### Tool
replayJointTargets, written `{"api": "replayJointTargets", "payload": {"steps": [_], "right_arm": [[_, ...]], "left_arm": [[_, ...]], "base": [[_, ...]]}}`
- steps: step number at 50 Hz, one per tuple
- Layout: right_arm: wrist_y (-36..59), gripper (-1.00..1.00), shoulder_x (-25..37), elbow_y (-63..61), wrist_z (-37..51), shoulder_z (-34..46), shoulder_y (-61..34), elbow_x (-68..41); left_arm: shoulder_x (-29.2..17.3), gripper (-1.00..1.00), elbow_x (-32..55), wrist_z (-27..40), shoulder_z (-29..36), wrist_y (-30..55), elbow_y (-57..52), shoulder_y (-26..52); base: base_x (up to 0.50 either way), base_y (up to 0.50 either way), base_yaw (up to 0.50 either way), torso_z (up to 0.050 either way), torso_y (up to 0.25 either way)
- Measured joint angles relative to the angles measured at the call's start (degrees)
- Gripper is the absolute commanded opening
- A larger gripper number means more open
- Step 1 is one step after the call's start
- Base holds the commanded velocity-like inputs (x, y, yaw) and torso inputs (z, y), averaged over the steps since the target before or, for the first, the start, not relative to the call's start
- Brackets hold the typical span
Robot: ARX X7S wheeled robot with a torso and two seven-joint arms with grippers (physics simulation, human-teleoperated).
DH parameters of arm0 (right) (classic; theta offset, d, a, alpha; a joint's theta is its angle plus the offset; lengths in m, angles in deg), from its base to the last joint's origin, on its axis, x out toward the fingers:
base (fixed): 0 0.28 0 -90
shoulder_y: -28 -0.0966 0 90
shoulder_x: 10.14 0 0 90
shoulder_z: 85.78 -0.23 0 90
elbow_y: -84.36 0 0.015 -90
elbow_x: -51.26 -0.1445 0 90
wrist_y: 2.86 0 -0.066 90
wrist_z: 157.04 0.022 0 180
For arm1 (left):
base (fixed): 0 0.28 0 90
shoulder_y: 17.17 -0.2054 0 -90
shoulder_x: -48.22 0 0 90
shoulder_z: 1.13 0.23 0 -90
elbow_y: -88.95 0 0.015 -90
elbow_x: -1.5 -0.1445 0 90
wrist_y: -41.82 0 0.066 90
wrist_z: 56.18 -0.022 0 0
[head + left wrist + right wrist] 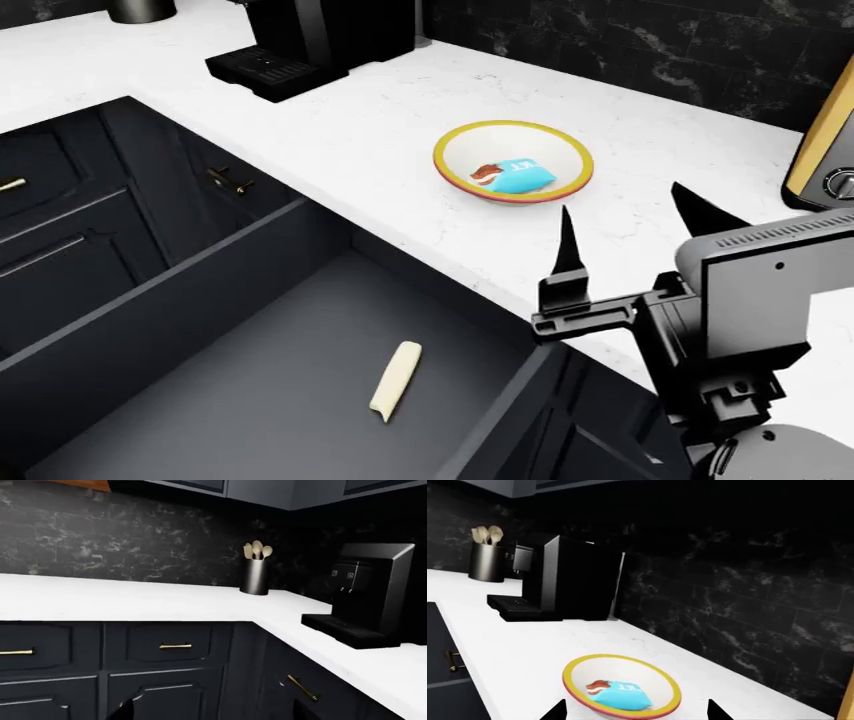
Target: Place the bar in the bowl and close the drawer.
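Right gripper (634, 230) lower right, fingers spread, empty; bar (510, 175) lies in bowl (454, 142); drawer (174, 270) open; left gripper's state unclear.

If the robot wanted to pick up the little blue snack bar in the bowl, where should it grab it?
Probably across the narrow middle of the light-blue wrapped snack bar, coming straight down from above. It lies flat inside the shallow white bowl with a yellow rim, and that raised rim would block fingers coming in from the side.
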Motion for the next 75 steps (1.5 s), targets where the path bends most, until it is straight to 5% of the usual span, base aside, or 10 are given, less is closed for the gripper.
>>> {"api": "replayJointTargets", "payload": {"steps": [39, 75], "right_arm": [[-1.8, 1.0, -2.3, 3.4, -2.2, 5.0, -1.3, 3.6], [-2.8, 1.0, -2.6, 4.2, -2.4, 6.9, -1.4, 4.6]], "left_arm": [[6.8, 1.0, -14.1, -9.4, -9.0, -15.4, 14.0, -15.1], [12.8, 1.0, -26.3, -17.0, -4.6, -35.9, 44.1, -15.0]], "base": [[0.0, 0.0, 0.0, 0.0, 0.0], [0.0, 0.0, 0.0, 0.0, 0.0]]}}
